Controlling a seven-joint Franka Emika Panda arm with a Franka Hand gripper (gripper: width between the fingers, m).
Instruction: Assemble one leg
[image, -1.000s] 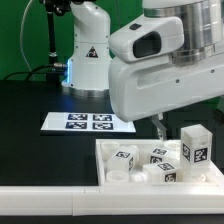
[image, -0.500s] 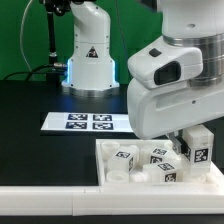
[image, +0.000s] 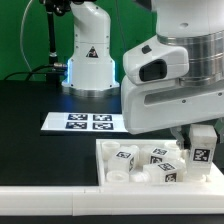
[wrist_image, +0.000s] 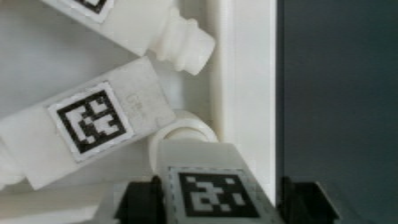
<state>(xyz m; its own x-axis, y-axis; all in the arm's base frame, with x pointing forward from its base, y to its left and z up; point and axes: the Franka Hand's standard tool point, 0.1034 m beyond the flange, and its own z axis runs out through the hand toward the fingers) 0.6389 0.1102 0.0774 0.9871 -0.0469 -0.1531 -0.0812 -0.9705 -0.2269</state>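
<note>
The gripper (wrist_image: 217, 200) clamps the leg (image: 203, 146) by its sides, likely to screw it in. The leg is at the white tray (image: 103, 165), near the desk's front edge toward the exterior view's right. A finger shows below the arm's housing (image: 165, 95) there, but I cannot tell whether the leg hangs clear.

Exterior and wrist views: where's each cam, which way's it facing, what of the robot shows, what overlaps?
Exterior view: off the arm, low, looking across the tray toward the marker board; the arm fills the exterior view's right.
Wrist view: on the wrist, looking down into the tray; only the fingers of the gripper show.
Shared: the leg clamped in the gripper, other tagged parts in the tray.
</note>
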